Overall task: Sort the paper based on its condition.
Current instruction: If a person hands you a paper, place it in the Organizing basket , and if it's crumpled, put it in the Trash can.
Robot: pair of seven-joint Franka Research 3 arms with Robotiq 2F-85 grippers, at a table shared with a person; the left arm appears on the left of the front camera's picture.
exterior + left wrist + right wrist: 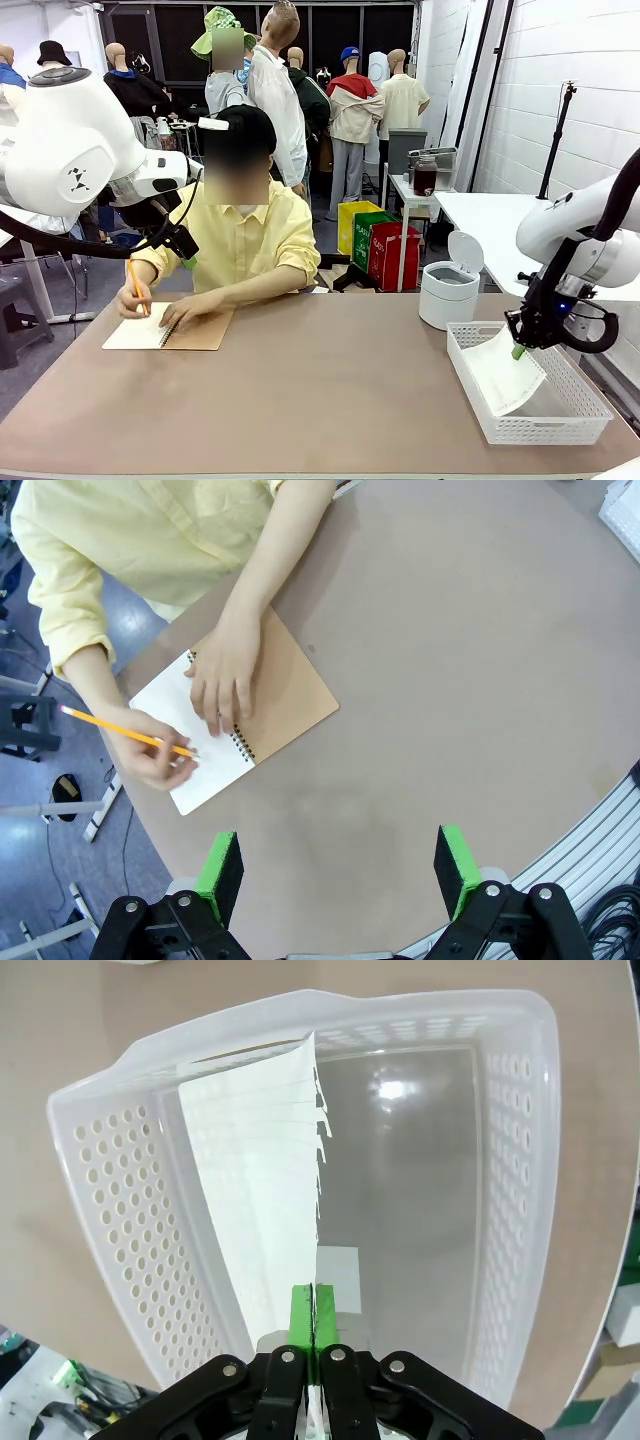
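paper (255,1180), ragged-edged in right wrist view, tight between right fingers (300,1312) over basket (520,1160); left fingers (220,865) apart above notebook (295,690)

One paper sheet (255,1190); one basket (140,1220); one notebook (295,690); one pencil (110,726); one lidded bin (447,293).

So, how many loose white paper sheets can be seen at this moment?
1. The sheet hangs into the white basket on the robot's right side, pinched by the fingers of the right gripper. Another sheet may lie hidden under it.
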